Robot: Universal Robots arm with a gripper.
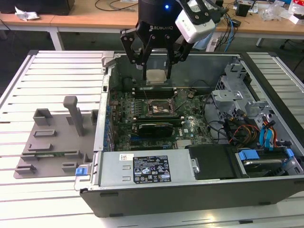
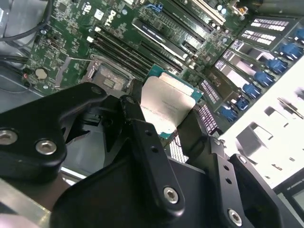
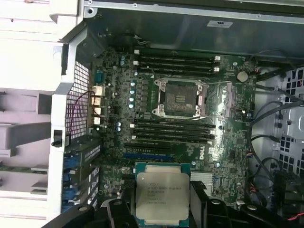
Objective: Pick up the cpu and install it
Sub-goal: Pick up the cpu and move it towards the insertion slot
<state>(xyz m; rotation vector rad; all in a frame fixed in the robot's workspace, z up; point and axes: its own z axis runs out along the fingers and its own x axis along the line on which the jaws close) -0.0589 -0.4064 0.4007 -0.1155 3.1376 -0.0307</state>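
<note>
My gripper (image 1: 156, 76) hangs over the open computer case, shut on the cpu (image 1: 156, 76), a small square chip with a pale silver top. Both wrist views show the cpu (image 2: 166, 105) (image 3: 161, 195) pinched between the black fingers (image 2: 142, 137), held flat above the green motherboard (image 3: 190, 142). The open socket (image 3: 179, 98) with its raised metal frame lies on the motherboard, apart from the chip. In the exterior view the socket (image 1: 160, 109) sits below and a little in front of the held chip.
A grey fixture plate (image 1: 52, 142) with posts lies on the slatted table at the exterior view's left. Memory slots (image 3: 175, 61) flank the socket. The power supply (image 1: 147, 167), drive bays (image 1: 251, 123) and cables fill the case's front and the exterior view's right.
</note>
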